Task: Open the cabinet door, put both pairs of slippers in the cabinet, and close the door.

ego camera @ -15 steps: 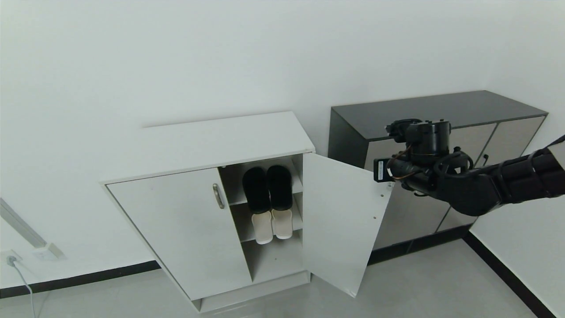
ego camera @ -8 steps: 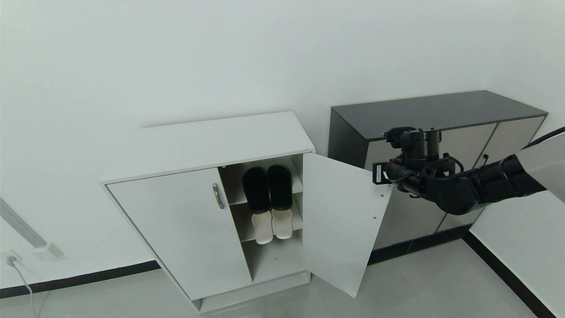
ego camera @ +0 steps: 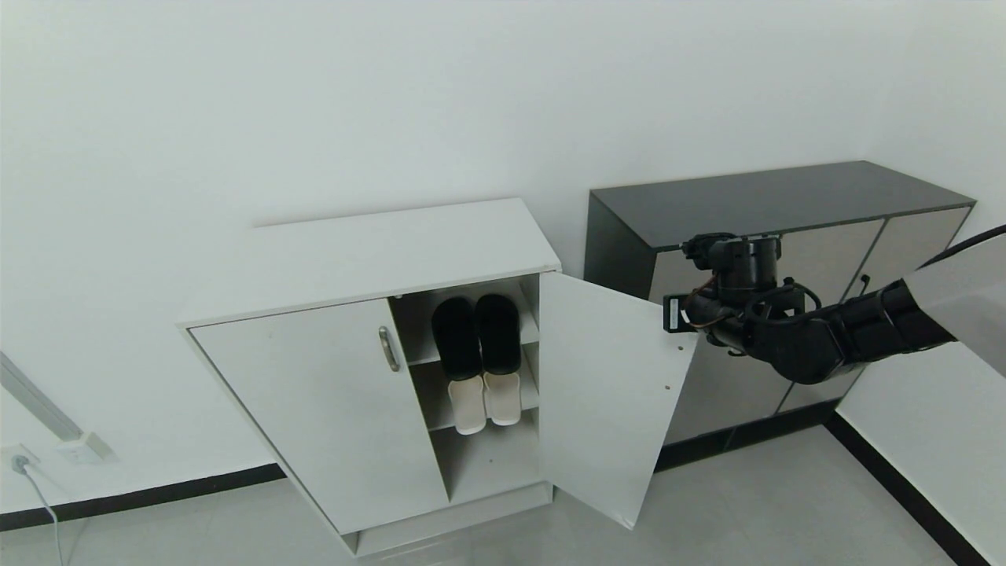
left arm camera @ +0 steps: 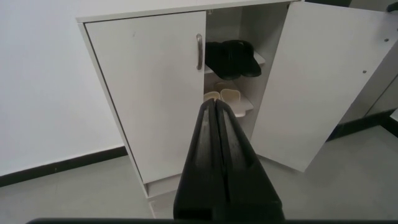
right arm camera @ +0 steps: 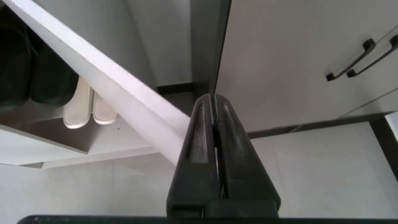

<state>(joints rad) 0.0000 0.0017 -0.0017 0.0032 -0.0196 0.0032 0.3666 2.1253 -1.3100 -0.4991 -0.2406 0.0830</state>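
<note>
The cabinet door [ego camera: 609, 393] stands open at centre frame, its upright free edge just left of the right pincer [ego camera: 674, 313], tips pressed together; that arm is nearer.

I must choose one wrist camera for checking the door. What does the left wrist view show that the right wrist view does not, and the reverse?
Left wrist view alone: the left gripper, shut, and the shut door with its handle.
Right wrist view alone: the right gripper, shut, by the edge of the open door, and dark handles on the grey cabinet.
Both: the open door, the black slippers on one shelf, and the white slippers on the shelf below.
</note>
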